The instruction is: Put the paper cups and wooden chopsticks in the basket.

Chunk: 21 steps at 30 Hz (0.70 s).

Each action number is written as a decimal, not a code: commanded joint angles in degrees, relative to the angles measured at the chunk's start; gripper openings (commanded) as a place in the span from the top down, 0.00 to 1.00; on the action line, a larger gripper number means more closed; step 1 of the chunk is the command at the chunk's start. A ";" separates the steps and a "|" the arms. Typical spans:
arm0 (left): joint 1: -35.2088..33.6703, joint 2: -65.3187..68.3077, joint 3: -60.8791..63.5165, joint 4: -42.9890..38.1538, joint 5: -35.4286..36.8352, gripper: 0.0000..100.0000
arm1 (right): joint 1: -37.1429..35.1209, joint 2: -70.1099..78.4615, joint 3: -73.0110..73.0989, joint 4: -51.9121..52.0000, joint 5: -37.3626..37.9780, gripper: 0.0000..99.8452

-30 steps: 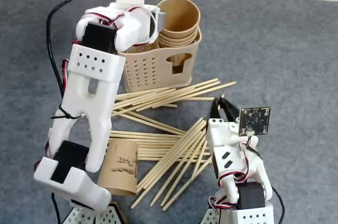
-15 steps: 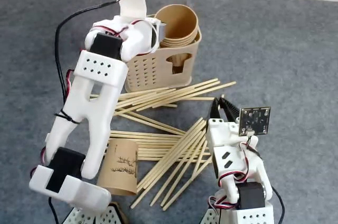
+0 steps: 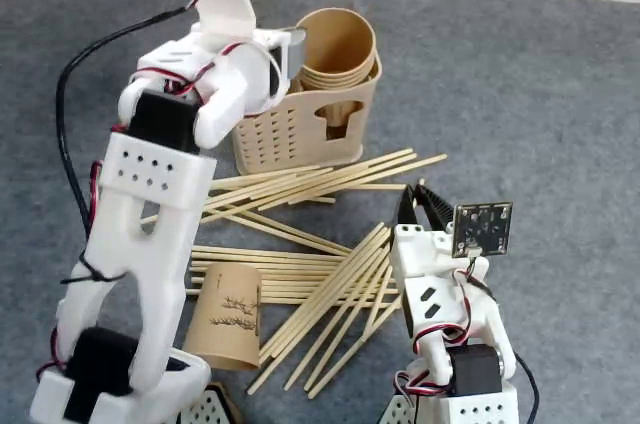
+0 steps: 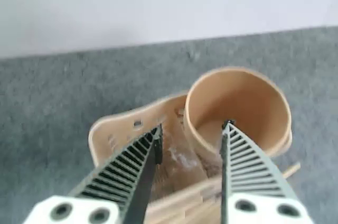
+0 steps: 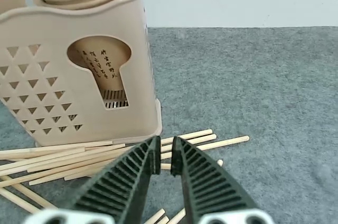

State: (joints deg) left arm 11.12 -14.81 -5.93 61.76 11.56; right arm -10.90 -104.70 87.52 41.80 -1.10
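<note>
Left fingers [image 4: 192, 127] were spread and held nothing, poised over the basket [image 3: 300, 129] near the far edge of the surface [image 3: 540, 94]. One fingertip was over the rim of the stacked paper cups [image 3: 338, 39] nested inside.

Right fingers [image 5: 165, 142] were nearly clenched on nothing, just above the chopsticks [image 3: 320, 284] strewn mid-surface. One loose cup [image 3: 228, 314] lay on its side toward the near edge, its side against the chopstick pile.

Step in hand, as I judged it: clear the basket, then fetch the loose cup.
- Rise straight up with fingers wide so no tip hooks the stack's rim and tilts the stack.
- Take the loose cup across its body with light pressure, since paper walls crush.
- Lift it before travelling, so it drags no sticks.

Against one second earlier, my left arm had swung toward the left edge and the wrist had risen, drawing the fingers back from the stack. Right arm, loose cup and chopsticks lay unchanged.
</note>
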 commanded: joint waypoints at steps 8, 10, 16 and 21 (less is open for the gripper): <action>0.04 -12.79 2.42 21.01 -9.49 0.81 | 0.40 -0.57 -0.57 -1.54 0.79 0.95; 0.04 -14.02 3.30 26.29 -9.58 0.81 | 0.40 -0.57 -0.57 -1.54 0.79 0.95; 0.04 -14.55 6.81 37.89 -13.63 0.76 | 0.40 -0.57 -0.57 -1.54 0.79 0.95; -0.75 -14.46 17.36 38.33 -13.80 0.69 | 0.40 -0.57 -0.57 -1.54 0.79 0.95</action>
State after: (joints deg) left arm 11.12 -27.65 7.60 99.47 -1.45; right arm -10.90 -104.70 87.52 41.80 -1.10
